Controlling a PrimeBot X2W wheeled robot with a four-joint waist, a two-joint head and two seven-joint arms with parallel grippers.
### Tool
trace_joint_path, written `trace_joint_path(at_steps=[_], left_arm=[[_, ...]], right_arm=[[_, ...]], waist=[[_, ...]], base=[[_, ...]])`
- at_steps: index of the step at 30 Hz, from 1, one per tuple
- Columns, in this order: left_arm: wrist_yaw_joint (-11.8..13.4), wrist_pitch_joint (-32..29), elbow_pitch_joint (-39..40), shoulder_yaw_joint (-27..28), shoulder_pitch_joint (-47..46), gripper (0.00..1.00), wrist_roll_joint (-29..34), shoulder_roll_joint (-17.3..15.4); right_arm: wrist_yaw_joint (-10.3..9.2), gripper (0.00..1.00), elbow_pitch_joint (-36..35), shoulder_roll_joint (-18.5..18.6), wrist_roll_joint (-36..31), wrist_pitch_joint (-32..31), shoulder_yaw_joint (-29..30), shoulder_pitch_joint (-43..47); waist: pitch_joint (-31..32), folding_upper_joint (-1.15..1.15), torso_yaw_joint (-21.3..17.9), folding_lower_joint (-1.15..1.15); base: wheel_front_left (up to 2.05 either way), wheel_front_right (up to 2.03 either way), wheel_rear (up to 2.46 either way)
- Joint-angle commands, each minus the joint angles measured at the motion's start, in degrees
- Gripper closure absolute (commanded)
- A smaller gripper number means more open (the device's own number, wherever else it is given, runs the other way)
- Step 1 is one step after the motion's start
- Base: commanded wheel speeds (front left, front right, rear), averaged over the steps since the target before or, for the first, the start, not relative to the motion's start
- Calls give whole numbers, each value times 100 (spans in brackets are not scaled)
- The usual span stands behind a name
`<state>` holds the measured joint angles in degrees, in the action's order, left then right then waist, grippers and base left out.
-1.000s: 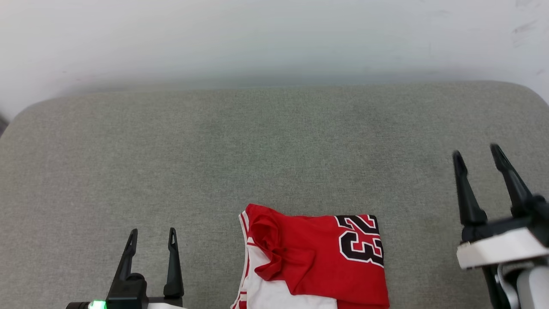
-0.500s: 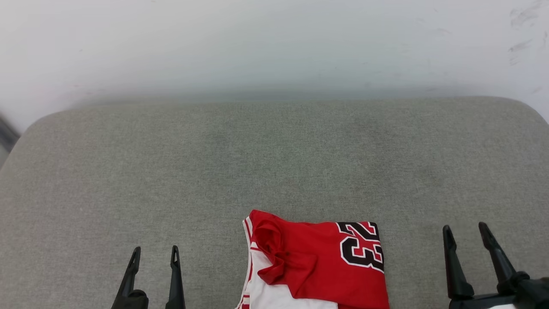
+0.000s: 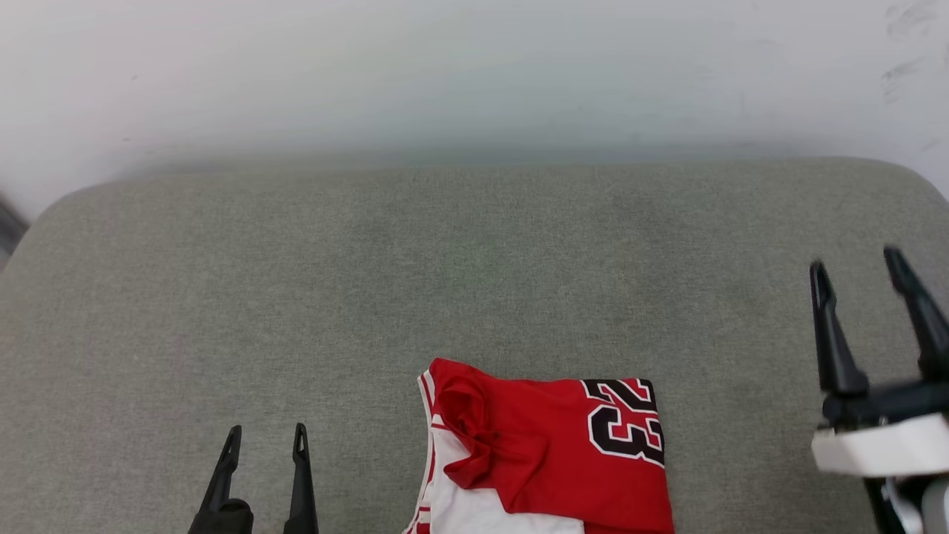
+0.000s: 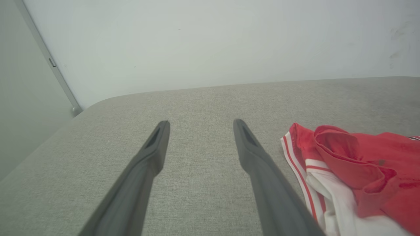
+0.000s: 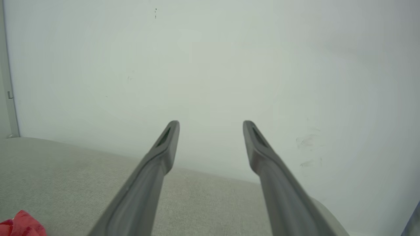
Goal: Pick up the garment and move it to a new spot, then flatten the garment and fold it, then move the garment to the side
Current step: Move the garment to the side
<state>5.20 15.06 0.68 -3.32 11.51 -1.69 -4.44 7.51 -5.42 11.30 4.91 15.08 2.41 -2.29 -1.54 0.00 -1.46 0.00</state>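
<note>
- Grey woven fabric covers the padded surface point(image 3: 371, 297) across most of the head view. A pale wall point(image 3: 445, 74) runs along the top of the frame.
- Head view: the garment point(image 3: 549, 452) lies folded at bottom centre, cut off by the lower edge. A red panel is on top, with white fabric showing at its lower left. Striped trim runs down its left edge, and a black 23 sits at its upper right corner. A rumpled red fold sits at its upper left.
- Head view: the left gripper point(image 3: 268, 430) is at lower left, fingers spread and empty, apart from the garment's left edge. The right gripper point(image 3: 855, 261) is at the right edge at mid-height, fingers spread and holding nothing, well apart from the garment.
- Left wrist view: the left gripper point(image 4: 201, 122) has its fingers parted over bare grey fabric. The garment point(image 4: 361, 164) fills the lower right of the frame, near the right-hand finger.
- Right wrist view: the right gripper point(image 5: 211, 123) has its fingers parted, with the tips set against the wall point(image 5: 210, 65). The padded surface point(image 5: 65, 170) lies low in the frame. A small red piece of the garment point(image 5: 19, 226) shows in the lower left corner.
</note>
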Motion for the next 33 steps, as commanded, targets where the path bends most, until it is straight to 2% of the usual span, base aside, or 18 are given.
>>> trace_joint_path(at_steps=[1, 3, 6, 8, 12, 16, 19, 22, 25, 33], left_arm=[[-10, 14, -9, 16, -67, 0, 10, 21], [-33, 14, -22, 24, -120, 0, 9, 25], [-61, 13, -34, 35, -154, 0, 1, 29], [-88, 13, -41, 45, -181, 0, -6, 35], [-125, 14, -48, 77, -259, 0, 4, 33], [-156, 14, -26, 105, -372, 0, 20, 37], [-194, 13, -20, 118, -465, 0, 35, 37], [-230, 14, -25, 127, -584, 0, 45, 37], [-278, 14, -37, 117, -701, 0, 56, 40], [-378, 14, -105, 41, -1031, 0, 71, 54]], right_arm=[[-5, 0, 21, 140, 7, 9, -87, -218], [-5, 0, 128, 429, 154, -99, -299, -663], [-5, 0, 284, 871, 595, -915, -838, -1257], [-7, 0, 412, 1229, 1039, -1786, -1278, -1576], [-6, 0, 589, 1831, 2396, -3820, -1994, -2030], [-5, 0, 852, 2122, 3996, -5570, -2109, -2058], [-5, 0, 1075, 2213, 4764, -6444, -2065, -1922], [-5, 0, 1167, 2142, 5099, -6818, -2144, -1817], [-5, 0, 1257, 2009, 5249, -6937, -2240, -1714], [-5, 0, 1836, 1441, 5219, -6728, -2638, -1679]], waist=[[-35, 0, 1, 0], [-79, 0, 11, 0], [-131, 0, 18, 0], [-171, 0, 22, 0], [-261, 0, 37, 0], [-394, 0, 67, 0], [-526, 0, 117, 0], [-675, 0, 178, 0], [-841, 0, 266, 0], [-1275, 0, 530, 0]], base=[[0, 0, 0], [0, 0, 0], [0, 0, 0], [0, 0, 0], [0, 0, 0], [0, 0, 0], [0, 0, 0], [0, 0, 0], [0, 0, 0], [0, 0, 0]])
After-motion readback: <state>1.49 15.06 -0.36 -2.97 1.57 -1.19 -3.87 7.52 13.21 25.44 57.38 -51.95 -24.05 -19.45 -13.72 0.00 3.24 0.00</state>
